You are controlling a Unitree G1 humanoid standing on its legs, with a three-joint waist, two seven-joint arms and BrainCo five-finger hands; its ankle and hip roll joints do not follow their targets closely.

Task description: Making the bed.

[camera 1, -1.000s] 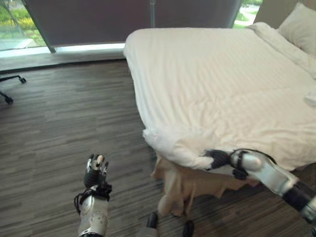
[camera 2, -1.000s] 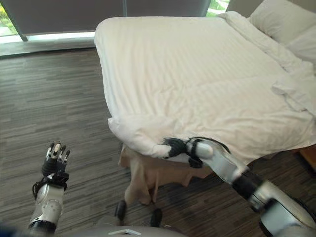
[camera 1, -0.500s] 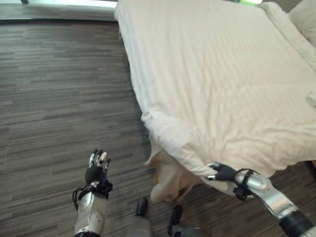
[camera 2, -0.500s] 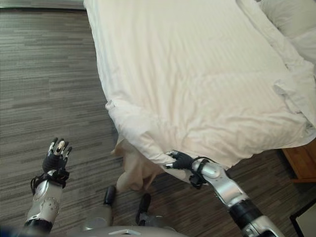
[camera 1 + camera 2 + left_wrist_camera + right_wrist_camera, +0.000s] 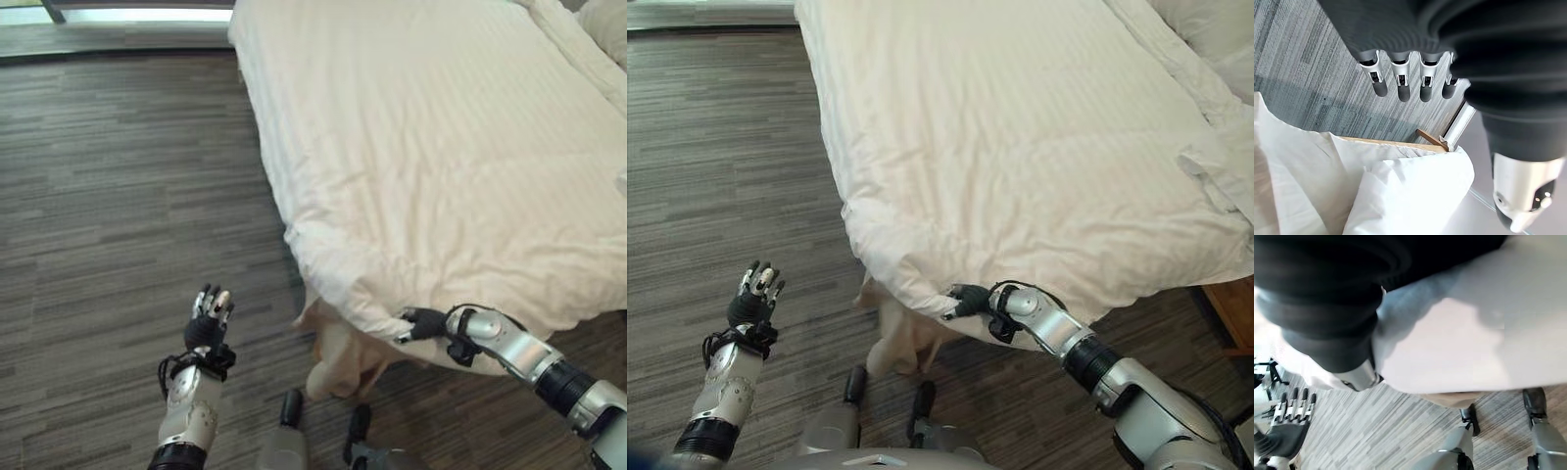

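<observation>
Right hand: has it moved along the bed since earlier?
No: the right hand stays at the near edge of the duvet, right of the beige bed skirt; the camera shifted.

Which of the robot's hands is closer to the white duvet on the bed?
The right. The right hand is at the duvet's hanging front edge, touching it. The left hand is raised over the wooden floor, apart from the bed, fingers straight.
</observation>
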